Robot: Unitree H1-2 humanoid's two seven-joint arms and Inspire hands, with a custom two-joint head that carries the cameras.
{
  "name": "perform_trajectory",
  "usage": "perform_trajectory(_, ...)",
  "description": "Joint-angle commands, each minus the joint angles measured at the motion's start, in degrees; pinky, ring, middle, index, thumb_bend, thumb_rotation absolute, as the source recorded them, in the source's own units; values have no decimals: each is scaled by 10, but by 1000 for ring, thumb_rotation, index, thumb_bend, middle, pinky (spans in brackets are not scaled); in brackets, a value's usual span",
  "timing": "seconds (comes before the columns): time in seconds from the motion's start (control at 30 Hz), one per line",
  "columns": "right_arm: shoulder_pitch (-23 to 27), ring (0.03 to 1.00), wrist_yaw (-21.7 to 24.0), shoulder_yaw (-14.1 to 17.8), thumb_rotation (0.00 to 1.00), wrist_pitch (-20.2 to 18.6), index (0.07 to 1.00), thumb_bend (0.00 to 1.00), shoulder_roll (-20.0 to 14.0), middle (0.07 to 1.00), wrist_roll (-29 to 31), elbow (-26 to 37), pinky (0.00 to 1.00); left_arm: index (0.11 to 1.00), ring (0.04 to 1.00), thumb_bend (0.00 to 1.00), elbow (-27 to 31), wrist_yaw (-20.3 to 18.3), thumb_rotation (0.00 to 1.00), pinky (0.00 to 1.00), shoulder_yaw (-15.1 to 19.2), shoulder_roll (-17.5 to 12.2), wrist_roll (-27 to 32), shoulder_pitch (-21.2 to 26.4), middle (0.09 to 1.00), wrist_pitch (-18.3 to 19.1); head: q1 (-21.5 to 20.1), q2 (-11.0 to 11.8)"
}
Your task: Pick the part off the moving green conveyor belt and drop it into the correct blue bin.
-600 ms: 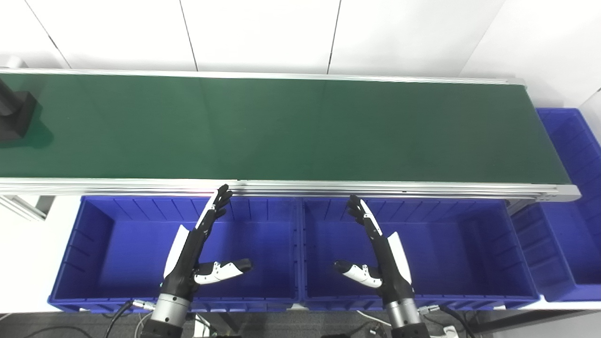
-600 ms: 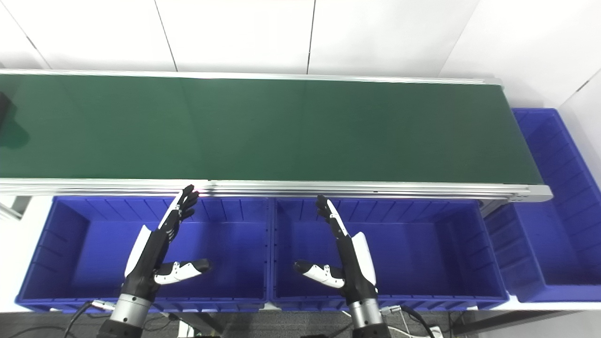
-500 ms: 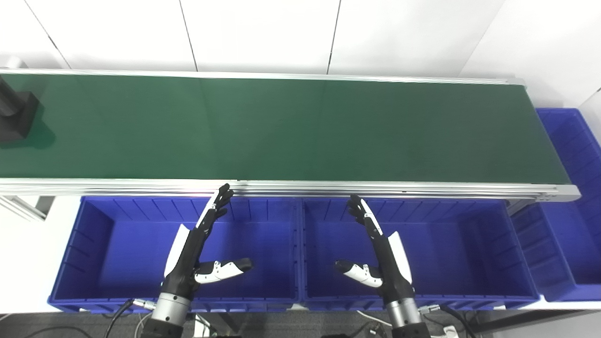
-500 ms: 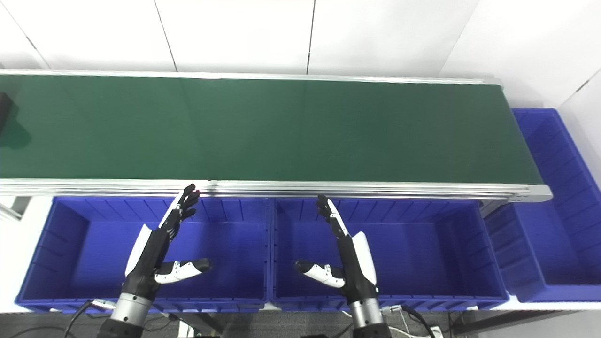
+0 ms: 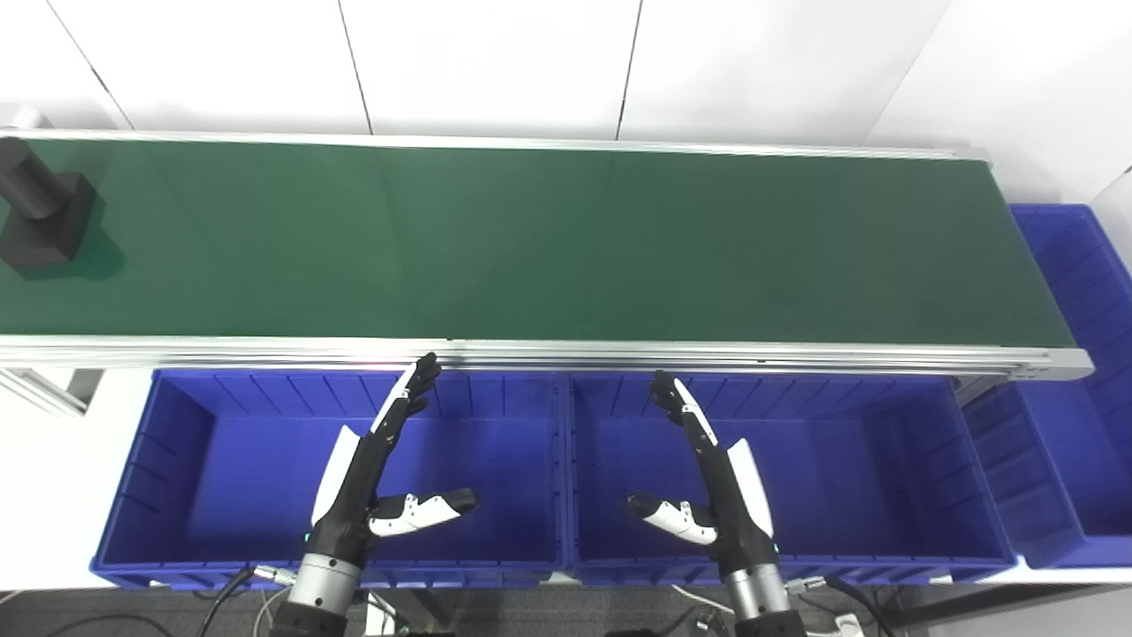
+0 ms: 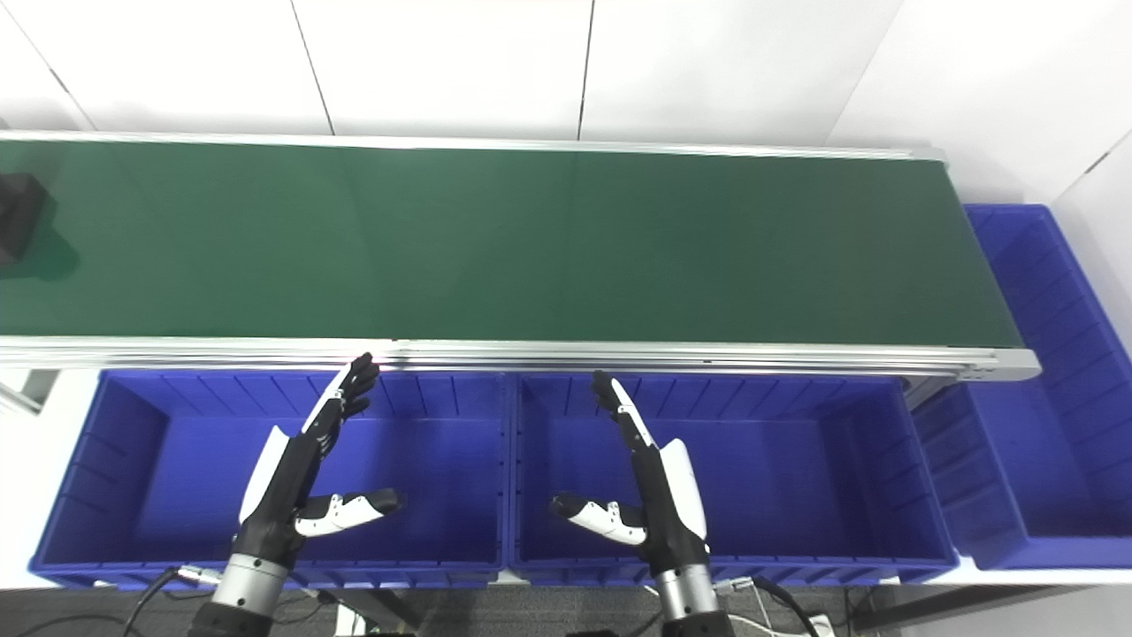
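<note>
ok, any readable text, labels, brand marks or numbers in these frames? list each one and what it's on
None: no readable text in either view.
Green conveyor belt: plain, no marks.
Black part at the belt's far left: no label visible.
Blue bins: plain ribbed walls, no tags or numbers.
Left robot hand and right robot hand: no legible branding.
White wall panels: blank.

Industrial test lab: green conveyor belt [image 5: 566, 243], blue bins [image 5: 221, 469], white panel walls [image 5: 495, 62]
</note>
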State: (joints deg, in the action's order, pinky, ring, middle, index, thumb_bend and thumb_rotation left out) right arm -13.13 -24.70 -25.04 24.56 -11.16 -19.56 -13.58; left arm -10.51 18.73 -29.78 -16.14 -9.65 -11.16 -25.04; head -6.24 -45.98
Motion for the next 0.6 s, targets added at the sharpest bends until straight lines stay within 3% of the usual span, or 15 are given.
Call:
perform_trajectory(0.0, 11, 875, -25, -5, 832, 24, 939, 937, -6, 896, 0, 1, 857, 946, 925, 968, 3, 19, 645, 886, -6, -9, -6, 15, 933, -19, 2, 8)
perform_trajectory(0.3, 24, 882, -64, -35, 837, 24, 942, 943, -19, 900, 3, -20, 884, 941, 916, 959, -20, 69, 651, 878, -50, -23, -12, 38, 930, -19, 6, 39)
perform_trajectory(0.57, 34, 884, -82, -50, 829, 24, 946, 935, -26, 904, 5, -29, 868, 937, 910, 970, -21, 89, 650, 873, -69, -29, -6, 46, 925, -19, 8, 49)
